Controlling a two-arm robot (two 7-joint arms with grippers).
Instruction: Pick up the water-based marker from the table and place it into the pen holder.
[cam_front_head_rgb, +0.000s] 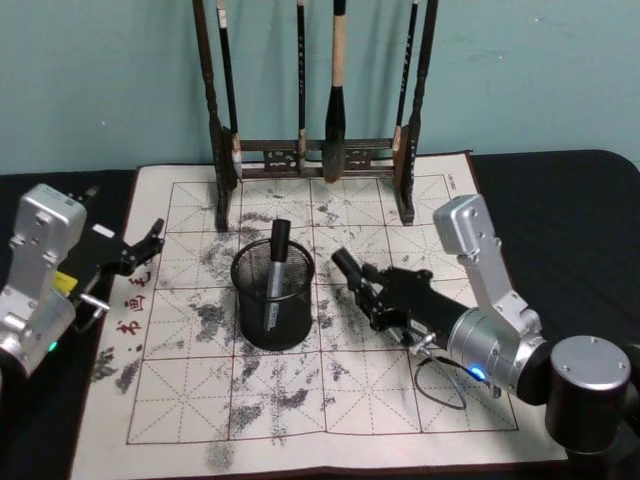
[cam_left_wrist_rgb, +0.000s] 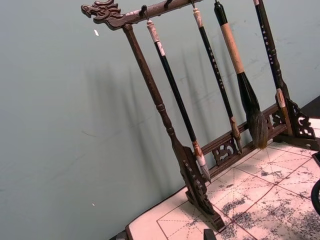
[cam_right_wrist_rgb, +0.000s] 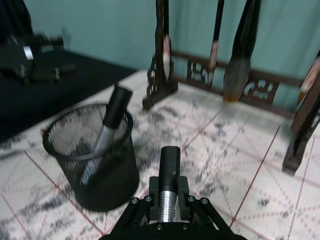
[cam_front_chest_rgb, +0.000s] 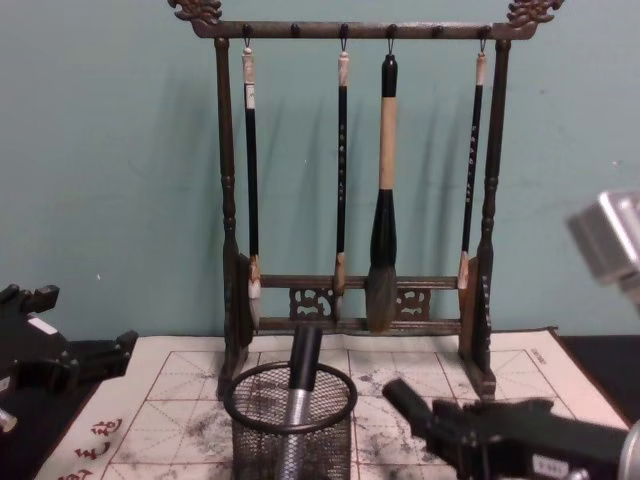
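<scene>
A white practice sheet (cam_front_head_rgb: 400, 400) ruled in red squares and blotched with ink lies under the pen holder (cam_front_head_rgb: 272, 310), spread on a black table (cam_front_head_rgb: 560, 200). Behind the pen holder, at the sheet's far edge, stands a dark wooden brush rack (cam_front_head_rgb: 310, 158) with four brushes (cam_front_chest_rgb: 384, 200) hanging from its top bar.

The right gripper (cam_front_head_rgb: 365, 285) hovers low over the sheet just to the right of the pen holder, pointing toward it. Its fingers are clamped on a second marker (cam_right_wrist_rgb: 169, 165), whose black cap sticks out in front of them and is near the pen holder's rim without touching it.

The left gripper (cam_front_head_rgb: 150, 245) sits well to the left of the pen holder, at the sheet's left edge. Its fingers are parted and grasp nothing.

The pen holder is a round black mesh cup, upright on the sheet. One marker (cam_front_head_rgb: 277, 255) is already inside it, with the silver barrel down in the mesh. It leans on the rim, and its black cap rises above the rim on the side toward the rack.
</scene>
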